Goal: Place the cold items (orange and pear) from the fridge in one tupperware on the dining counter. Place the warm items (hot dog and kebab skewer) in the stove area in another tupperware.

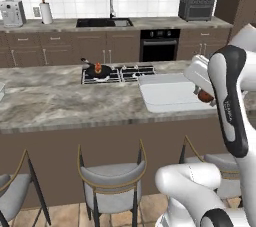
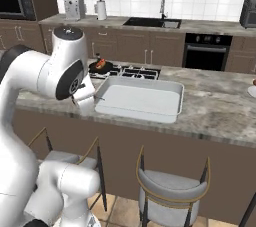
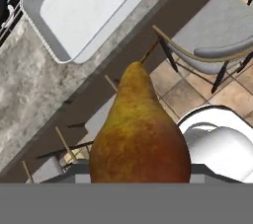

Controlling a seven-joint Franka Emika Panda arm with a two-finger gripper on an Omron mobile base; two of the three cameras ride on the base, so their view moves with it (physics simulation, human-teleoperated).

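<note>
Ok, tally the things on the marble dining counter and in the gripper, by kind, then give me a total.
Shallow white rectangular tupperware tray: 1
Black frying pan holding something orange-red, on the cooktop: 1
Yellow-brown pear with a reddish blush, gripped by the gripper: 1
White plate with red food, at the far right of the counter: 1
Total: at least 4

You have, close before the lens: one pear (image 3: 140,134), yellow-brown going red, stem up. Behind it: grey tray (image 3: 74,11) on marbled worktop (image 3: 29,99). Beyond the edge: several grey chairs (image 3: 212,25) on tiled floor (image 3: 227,97).
</note>
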